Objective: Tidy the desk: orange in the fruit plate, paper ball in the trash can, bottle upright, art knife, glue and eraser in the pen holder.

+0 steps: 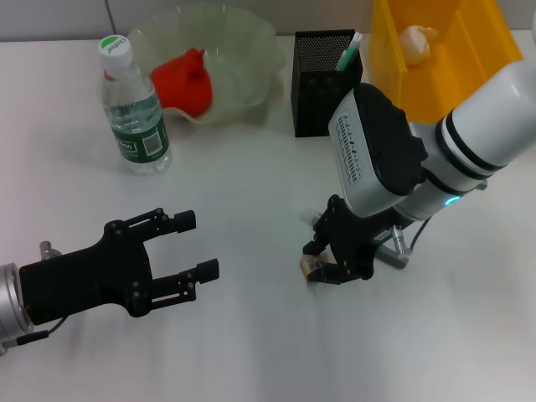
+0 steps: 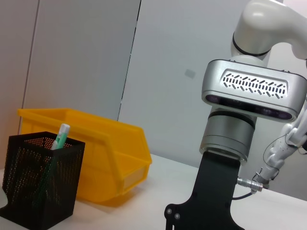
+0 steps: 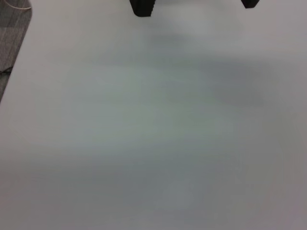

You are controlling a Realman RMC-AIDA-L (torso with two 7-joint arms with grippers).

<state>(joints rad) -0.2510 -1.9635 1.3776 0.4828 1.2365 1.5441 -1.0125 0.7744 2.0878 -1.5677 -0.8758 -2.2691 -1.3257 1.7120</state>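
The right gripper is down at the white desk, in front of the black mesh pen holder, and its black fingers are clenched around a small tan eraser that sits at the desk surface. A grey, metallic art knife lies on the desk just beside this gripper, partly hidden by the arm.

The left gripper hovers over the near left of the desk with its jaws released and nothing between them.

At the back, the water bottle stands upright with its white cap on. Beside it, the translucent fruit plate holds a red-orange fruit. A green-and-white glue stick stands in the pen holder. To the right of the holder, the yellow bin contains a crumpled paper ball.
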